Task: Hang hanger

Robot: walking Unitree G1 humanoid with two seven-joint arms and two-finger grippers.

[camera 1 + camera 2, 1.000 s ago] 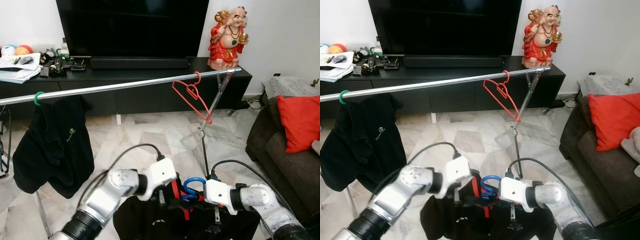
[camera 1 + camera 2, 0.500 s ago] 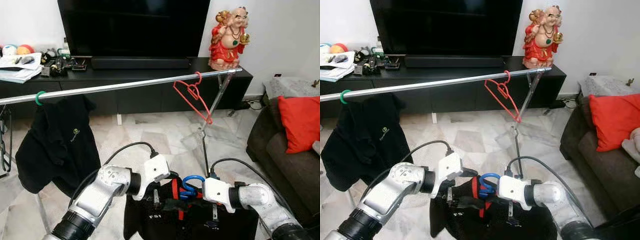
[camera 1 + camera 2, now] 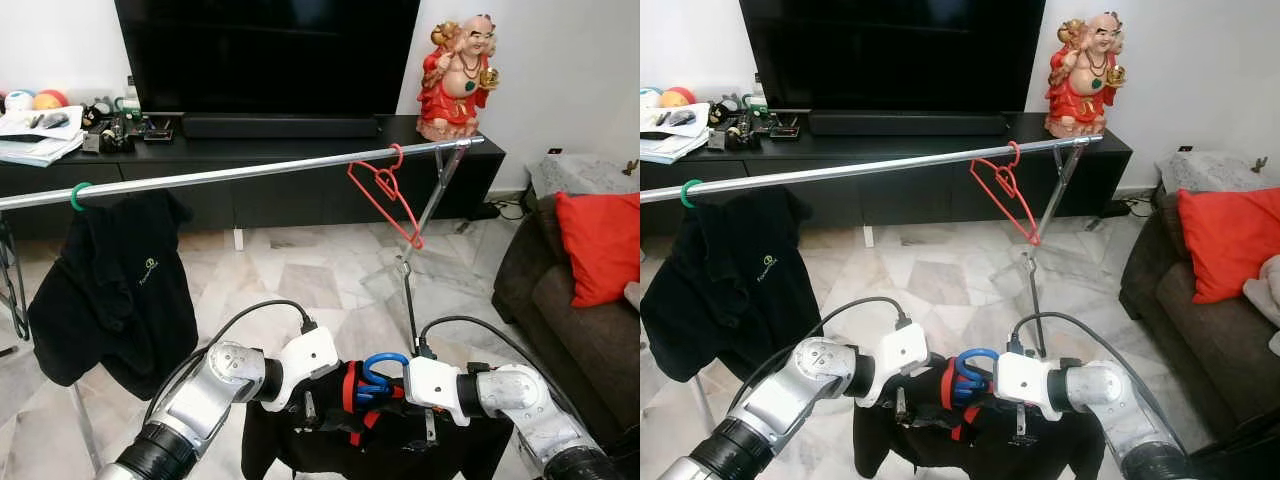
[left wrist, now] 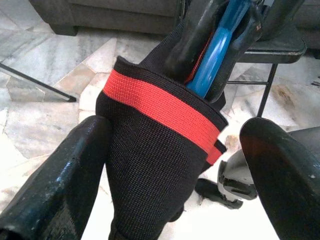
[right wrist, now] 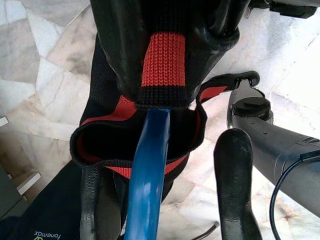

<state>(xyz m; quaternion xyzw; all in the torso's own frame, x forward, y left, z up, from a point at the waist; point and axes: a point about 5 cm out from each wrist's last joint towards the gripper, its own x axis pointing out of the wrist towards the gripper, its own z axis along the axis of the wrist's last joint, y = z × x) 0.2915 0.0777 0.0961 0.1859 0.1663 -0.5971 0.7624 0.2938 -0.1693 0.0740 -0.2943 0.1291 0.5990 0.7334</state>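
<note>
Now the right gripper point(image 3: 388, 392) clamps the blue hanger point(image 3: 378, 368) while the released left gripper point(image 3: 318, 410) has drawn closer, garment bunched, unhung.

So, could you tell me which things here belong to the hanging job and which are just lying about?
Job:
- blue hanger
- black garment
- rail
- left gripper
- right gripper

Lying about:
- red hanger
- hung black shirt
- statue
- red cushion

Both arms bent inward, left gripper point(image 3: 318, 408) and right gripper point(image 3: 375, 392) nearly meeting low.
</note>
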